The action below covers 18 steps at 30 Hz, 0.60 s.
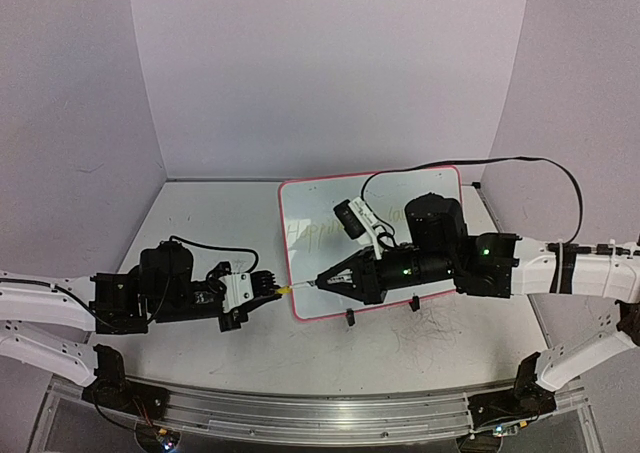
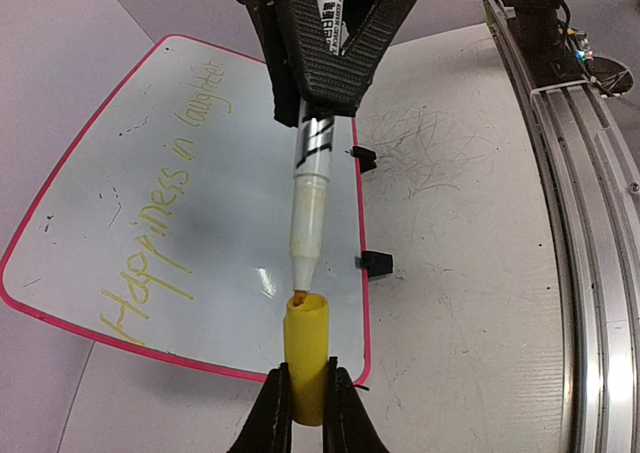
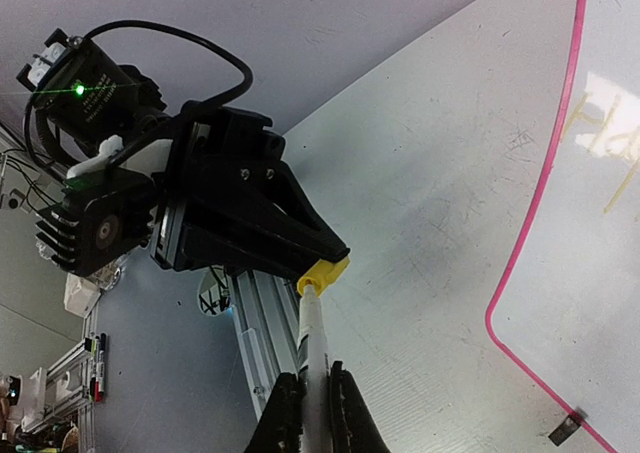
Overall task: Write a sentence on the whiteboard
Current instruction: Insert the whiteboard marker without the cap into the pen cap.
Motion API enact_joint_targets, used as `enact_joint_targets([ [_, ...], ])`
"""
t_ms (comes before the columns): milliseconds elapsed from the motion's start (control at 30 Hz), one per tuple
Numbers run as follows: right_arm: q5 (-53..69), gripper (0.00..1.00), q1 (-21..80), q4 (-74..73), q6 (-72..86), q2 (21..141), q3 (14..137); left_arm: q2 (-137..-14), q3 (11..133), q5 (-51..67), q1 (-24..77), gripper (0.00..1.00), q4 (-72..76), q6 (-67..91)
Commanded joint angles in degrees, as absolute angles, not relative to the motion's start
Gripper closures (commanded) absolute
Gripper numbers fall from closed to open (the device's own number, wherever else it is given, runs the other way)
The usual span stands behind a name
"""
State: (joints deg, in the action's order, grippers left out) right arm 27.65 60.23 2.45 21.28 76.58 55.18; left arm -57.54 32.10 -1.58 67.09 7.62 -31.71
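Tabletop [image 1: 200,223], white and scuffed, with the whiteboard [image 1: 400,188] lying flat on it toward the far right, a thin red-pink rim round its rounded corners. Grey scratch marks [image 2: 420,153] cover the table just beyond the whiteboard's near edge. Two black robot arms meet at the whiteboard's near left corner. The right gripper [image 1: 325,283] reaches across above the whiteboard, its jaws clamped on the barrel of a white marker [image 2: 310,193] that points off the whiteboard's left side. The left gripper [image 1: 275,288] sits just outside that left edge, its jaws closed to a narrow gap on a yellow marker cap [image 2: 306,358], open end toward the marker. The marker's stained tip is right at the cap's mouth; whether it is inside cannot be told. The sentence [image 2: 165,213], one line of pale yellow-green handwriting reading "Happiness in laughter", runs along the far part of the whiteboard. Two small black clip feet [image 2: 375,263] grip the whiteboard's near edge
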Motion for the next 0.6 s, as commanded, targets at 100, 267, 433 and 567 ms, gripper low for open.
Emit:
enact_joint_targets([
  [100,26.51,1.00,60.67,3.00,21.04,76.99,57.50,-57.47,32.78,-1.14,67.31,1.00,9.40,-31.91],
  [267,26.79,1.00,60.68,2.73,20.96,77.50,57.82,-57.42,32.82,-0.98,67.32,1.00,9.23,-31.90],
  [433,26.05,1.00,60.68,1.88,20.67,77.96,58.80,-57.73,33.12,-0.72,67.28,1.00,8.93,-31.99],
  [567,24.53,1.00,60.74,0.10,19.92,78.53,59.98,-57.95,33.39,-0.32,67.26,1.00,8.47,-31.92],
])
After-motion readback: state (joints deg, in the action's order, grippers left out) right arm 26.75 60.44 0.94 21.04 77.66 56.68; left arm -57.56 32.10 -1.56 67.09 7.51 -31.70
